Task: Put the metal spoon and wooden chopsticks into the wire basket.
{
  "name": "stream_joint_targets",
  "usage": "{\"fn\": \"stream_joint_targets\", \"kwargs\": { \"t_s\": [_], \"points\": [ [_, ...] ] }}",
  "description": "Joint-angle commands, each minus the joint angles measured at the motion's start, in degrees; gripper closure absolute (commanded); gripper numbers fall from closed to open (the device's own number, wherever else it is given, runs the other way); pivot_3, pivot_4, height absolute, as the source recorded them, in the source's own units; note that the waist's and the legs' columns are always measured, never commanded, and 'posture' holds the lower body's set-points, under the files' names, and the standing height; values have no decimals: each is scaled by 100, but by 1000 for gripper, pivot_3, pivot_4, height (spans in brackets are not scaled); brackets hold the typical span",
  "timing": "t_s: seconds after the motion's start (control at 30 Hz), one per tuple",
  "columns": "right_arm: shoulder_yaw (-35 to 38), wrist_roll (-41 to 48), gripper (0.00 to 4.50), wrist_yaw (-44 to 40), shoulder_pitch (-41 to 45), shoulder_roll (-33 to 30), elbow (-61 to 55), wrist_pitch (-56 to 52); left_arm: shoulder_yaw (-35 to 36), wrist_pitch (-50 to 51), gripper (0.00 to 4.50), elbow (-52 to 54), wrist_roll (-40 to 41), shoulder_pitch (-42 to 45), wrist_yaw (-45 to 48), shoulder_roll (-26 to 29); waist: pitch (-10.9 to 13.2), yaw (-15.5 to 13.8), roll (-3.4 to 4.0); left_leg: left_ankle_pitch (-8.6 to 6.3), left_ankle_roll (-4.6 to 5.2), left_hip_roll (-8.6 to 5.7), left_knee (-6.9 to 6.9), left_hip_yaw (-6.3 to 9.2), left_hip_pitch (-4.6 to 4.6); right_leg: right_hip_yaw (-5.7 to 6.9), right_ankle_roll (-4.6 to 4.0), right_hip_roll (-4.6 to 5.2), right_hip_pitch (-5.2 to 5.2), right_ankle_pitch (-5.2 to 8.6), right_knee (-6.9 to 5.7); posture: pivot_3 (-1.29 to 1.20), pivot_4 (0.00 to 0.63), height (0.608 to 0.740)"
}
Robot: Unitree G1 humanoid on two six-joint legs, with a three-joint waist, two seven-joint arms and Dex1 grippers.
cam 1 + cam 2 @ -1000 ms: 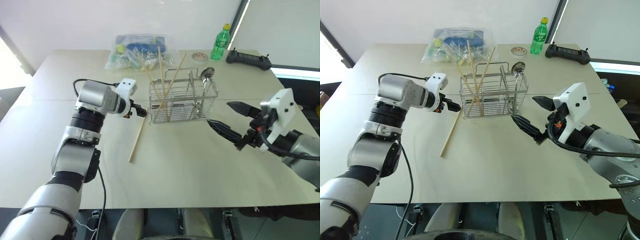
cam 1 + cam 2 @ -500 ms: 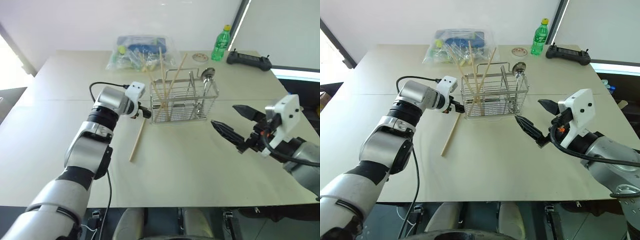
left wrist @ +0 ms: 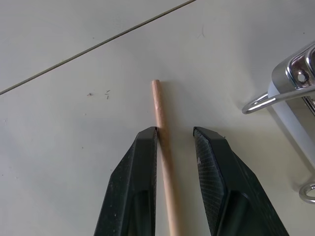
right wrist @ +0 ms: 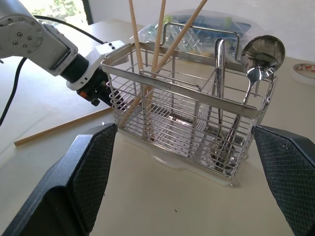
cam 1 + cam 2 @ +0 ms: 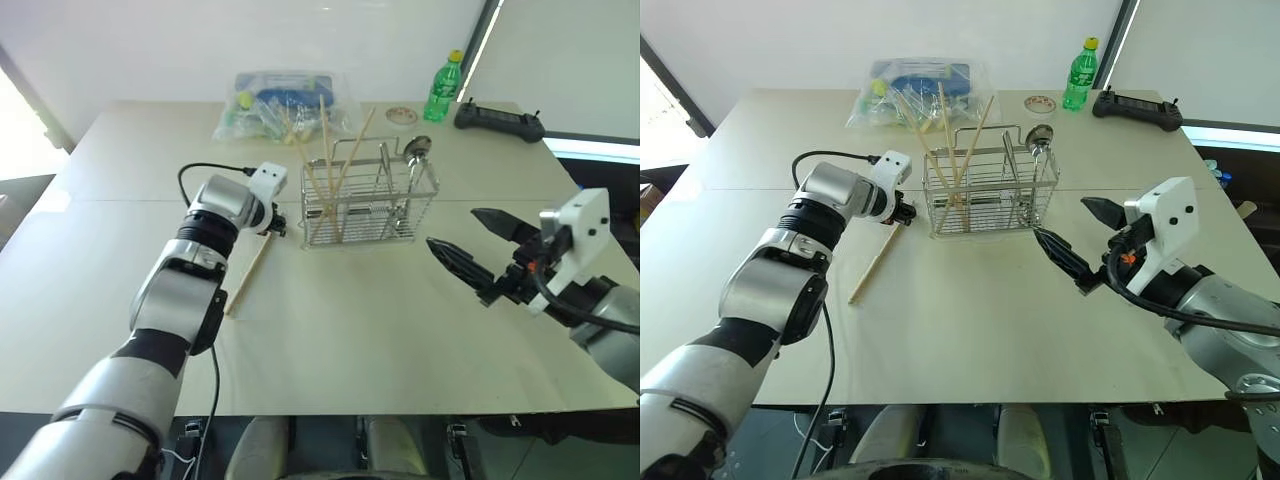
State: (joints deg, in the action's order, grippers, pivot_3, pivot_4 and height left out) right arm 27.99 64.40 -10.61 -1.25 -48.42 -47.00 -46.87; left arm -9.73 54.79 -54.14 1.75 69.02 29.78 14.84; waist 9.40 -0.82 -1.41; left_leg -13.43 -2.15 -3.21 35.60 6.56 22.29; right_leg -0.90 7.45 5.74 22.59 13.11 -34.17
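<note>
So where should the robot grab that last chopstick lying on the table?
Probably near the end closest to the wire basket. The chopstick lies flat and thin, so coming from above with a finger on each long side suits it, as the left gripper straddles it.

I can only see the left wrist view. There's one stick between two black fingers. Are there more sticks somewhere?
Observer: Yes, three more wooden chopsticks stand leaning in the wire basket.
Operator: Is the spoon in there too?
Observer: Yes, the metal spoon stands at the basket's right end, bowl up.
Operator: What's the other arm doing?
Observer: The right gripper hovers open to the right of the basket, holding nothing.
</note>
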Motion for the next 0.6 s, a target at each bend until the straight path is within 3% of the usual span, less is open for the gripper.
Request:
{"fn": "stream_joint_targets", "kwargs": {
  "t_s": [0.03,0.5,0.6],
  "points": [
    [113,43,0,13,153,-33,-47,174,144,71,3438,-184,-15,-11,-14,21,0,4,0,0,0,0,0,0,0,0,0,0,0,0,0,0,150,726],
    [-29,-1,0,-133,518,-140,188,149,466,-82,3438,-371,-63,-173,-212,75,-2,12,3,0,0,1,0,-2,-8,1,0,-4,-1,-1,-4,0,150,726],
    [-83,-30,0,-167,579,-142,232,147,551,-115,4304,-389,-19,-145,-237,57,-3,10,5,0,0,2,-1,-3,-9,0,0,-4,-2,-1,-4,0,150,726]
  ]
}}
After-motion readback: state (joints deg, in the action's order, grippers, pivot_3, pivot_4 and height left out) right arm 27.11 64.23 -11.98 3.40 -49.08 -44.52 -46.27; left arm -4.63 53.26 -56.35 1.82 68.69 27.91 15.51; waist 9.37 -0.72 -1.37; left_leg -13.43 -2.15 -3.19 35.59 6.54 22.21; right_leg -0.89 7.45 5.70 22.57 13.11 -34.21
